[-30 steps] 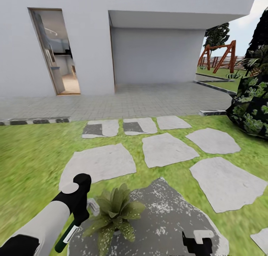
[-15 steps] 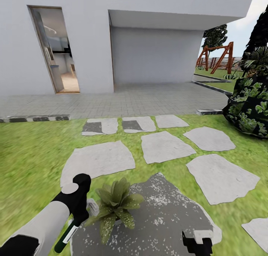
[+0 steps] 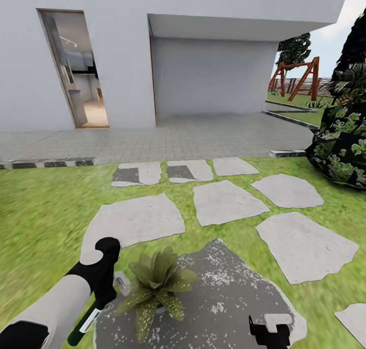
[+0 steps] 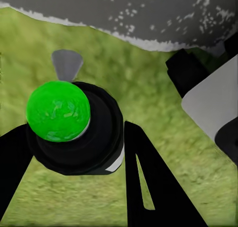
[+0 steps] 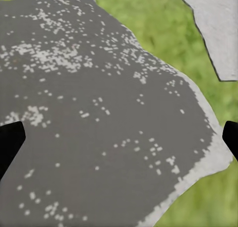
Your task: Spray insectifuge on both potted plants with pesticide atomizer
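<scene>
Compared with a second ago, the whole head view has shifted only a little, so the camera has moved slightly, and the garden keeps its layout: lawn, pale stepping stones, and the house wall behind. The real change is at the left gripper: it has come a bit lower and further toward the left edge of the view, and the pesticide atomizer it carries now hangs lower, with its dark green body and white label pointing down toward the grass. In the left wrist view the left jaws are clamped on the bottle, whose round green end sits between the black fingers. One potted plant stands on the dark speckled stone just beside this gripper, to its right, and its pointed leaves reach close to the arm. I judge that the arm is adjusting the bottle next to the plant, so the spraying of this first plant is about to happen or is under way; no mist is visible, so I cannot tell if any cover was made. The right gripper hangs low over the same dark stone; its jaws stand apart and hold nothing, as the right wrist view shows two black tips far from each other. Another potted plant I cannot find here.
</scene>
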Controlling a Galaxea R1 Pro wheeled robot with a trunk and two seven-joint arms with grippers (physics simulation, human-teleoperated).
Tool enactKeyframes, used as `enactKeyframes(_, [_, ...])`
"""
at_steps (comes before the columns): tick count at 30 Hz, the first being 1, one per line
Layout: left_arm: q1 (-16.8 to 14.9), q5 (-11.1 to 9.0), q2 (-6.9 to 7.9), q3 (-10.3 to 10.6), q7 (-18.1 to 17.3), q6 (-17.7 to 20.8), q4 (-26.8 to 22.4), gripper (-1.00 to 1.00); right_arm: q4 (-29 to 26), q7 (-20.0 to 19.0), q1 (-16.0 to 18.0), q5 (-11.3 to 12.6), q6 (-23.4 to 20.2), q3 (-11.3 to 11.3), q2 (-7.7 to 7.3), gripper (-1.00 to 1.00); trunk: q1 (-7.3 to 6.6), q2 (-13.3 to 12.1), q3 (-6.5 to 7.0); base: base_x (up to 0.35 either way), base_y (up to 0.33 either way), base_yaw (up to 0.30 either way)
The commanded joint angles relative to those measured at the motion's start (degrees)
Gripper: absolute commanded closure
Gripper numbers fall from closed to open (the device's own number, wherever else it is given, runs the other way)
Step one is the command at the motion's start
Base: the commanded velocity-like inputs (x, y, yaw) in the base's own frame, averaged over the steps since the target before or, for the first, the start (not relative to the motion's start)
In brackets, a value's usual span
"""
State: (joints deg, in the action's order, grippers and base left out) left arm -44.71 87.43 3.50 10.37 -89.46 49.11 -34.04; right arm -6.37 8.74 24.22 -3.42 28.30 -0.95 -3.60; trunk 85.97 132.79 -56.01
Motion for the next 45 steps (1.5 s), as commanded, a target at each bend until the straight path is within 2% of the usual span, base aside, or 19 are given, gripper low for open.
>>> enactKeyframes(1, [0.0, 0.3, 0.37, 0.3, -0.5, 0.6, -0.1, 1.00, 0.0, 0.4, 0.0, -0.4, 0.1, -0.1, 0.00, -1.00, -0.01, 0.0, -0.05, 0.000, 0.000, 0.000])
enactKeyframes(4, [0.1, 0.3, 0.46, 0.3, -0.5, 0.5, -0.1, 1.00, 0.0, 0.4, 0.0, -0.4, 0.1, -0.1, 0.00, -1.00, -0.01, 0.0, -0.05, 0.000, 0.000, 0.000])
enactKeyframes(11, [0.0, 0.5, -0.75, 0.1, -0.5, 0.6, -0.1, 1.00, 0.0, 0.4, 0.0, -0.4, 0.1, -0.1, 0.00, -1.00, -0.01, 0.0, -0.05, 0.000, 0.000, -0.160])
enactKeyframes(23, [-0.1, 0.5, -0.70, 0.3, -0.5, 0.7, -0.1, 1.00, 0.0, 0.4, 0.0, -0.4, 0.1, -0.1, 0.00, -1.00, -0.01, 0.0, -0.05, -0.155, 0.080, -0.012])
enactKeyframes(33, [-0.7, 0.5, -1.75, 0.2, -0.5, 0.8, -0.3, 1.00, 0.0, 0.4, 0.0, -0.4, 0.1, -0.1, 0.00, -1.00, -0.01, 0.0, -0.05, -0.002, 0.005, 0.000])
enactKeyframes(36, [-0.2, 0.3, -1.09, 0.3, -0.5, 0.5, -0.1, 1.00, 0.0, 0.4, 0.0, -0.4, 0.1, -0.1, 0.00, -1.00, -0.01, 0.0, -0.05, 0.000, 0.000, 0.000])
enactKeyframes(40, [-0.1, 0.2, 0.49, 0.2, -0.5, 0.4, -0.1, 1.00, 0.0, 0.4, 0.0, -0.4, 0.1, -0.1, 0.00, -1.00, -0.01, 0.0, -0.05, 0.000, 0.000, -0.077])
enactKeyframes(43, [-0.1, 0.3, 0.59, 0.3, -0.5, 0.4, -0.1, 1.00, 0.0, 0.4, 0.0, -0.4, 0.1, -0.1, 0.00, -1.00, -0.01, 0.0, -0.05, 0.000, 0.000, -0.231])
enactKeyframes(45, [-0.1, 0.4, 0.15, 0.4, -0.5, 0.4, -0.1, 1.00, 0.0, 0.4, 0.0, -0.4, 0.1, -0.1, 0.00, -1.00, -0.01, 0.0, -0.05, 0.000, 0.000, -0.073])
